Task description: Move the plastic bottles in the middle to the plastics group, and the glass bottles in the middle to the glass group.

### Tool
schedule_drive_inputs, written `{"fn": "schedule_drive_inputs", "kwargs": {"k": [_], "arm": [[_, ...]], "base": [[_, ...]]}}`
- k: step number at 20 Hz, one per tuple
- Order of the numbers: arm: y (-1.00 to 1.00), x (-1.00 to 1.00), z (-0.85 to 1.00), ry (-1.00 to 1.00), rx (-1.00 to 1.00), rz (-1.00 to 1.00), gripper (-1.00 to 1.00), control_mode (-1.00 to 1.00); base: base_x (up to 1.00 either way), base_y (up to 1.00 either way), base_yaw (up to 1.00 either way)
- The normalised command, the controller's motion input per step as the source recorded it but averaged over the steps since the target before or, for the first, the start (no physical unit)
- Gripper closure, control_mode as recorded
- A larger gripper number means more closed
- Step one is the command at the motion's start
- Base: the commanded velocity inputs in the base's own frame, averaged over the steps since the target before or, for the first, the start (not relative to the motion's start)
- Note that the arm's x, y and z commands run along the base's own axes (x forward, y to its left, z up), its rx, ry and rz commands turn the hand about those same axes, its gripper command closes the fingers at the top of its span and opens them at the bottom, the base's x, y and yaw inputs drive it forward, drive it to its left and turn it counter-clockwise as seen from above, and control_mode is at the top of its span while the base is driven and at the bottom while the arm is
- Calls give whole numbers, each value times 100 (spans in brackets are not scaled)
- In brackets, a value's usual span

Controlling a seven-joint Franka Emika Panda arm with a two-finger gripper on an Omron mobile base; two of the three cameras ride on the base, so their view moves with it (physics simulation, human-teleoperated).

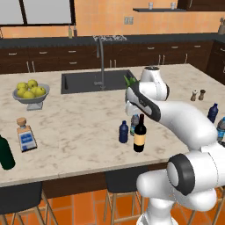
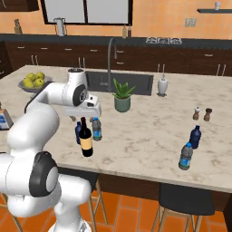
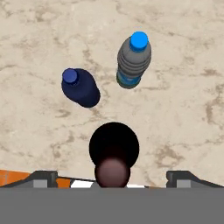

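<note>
Tabletop [image 1: 79,127] carrying all. My tool [image 3: 112,177] hovering over wine bottle [image 3: 113,153] near front edge, fingers [image 3: 43,178] spread wide, gripping nothing. Dark blue bottle [image 3: 80,86] and clear bottle [image 3: 133,59] standing just behind.

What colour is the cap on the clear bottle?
Bright blue cap, best seen in the hand view.

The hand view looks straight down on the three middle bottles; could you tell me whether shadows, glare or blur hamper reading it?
Hand view: sharp, evenly lit, no glare; the wine bottle is foreshortened to a dark disc. Left base view: no visible shadows under the dark blue bottle. Right base view: the clear bottle reads crisply.
</note>
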Motion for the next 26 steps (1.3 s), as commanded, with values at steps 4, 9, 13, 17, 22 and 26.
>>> {"fn": "schedule_drive_inputs", "kwargs": {"k": [4,9,13,17,22,26], "arm": [[0,18,-19,8,-3,0,-100,-100],[0,2,-8,1,-1,3,-100,-100],[0,-38,-2,0,0,0,-100,-100],[0,-11,-11,0,0,0,-100,-100],[0,4,-13,-8,0,4,-100,-100],[0,0,-8,-3,0,8,-100,-100]], "base": [[0,0,0],[0,0,0],[0,0,0],[0,0,0],[0,0,0],[0,0,0]]}}
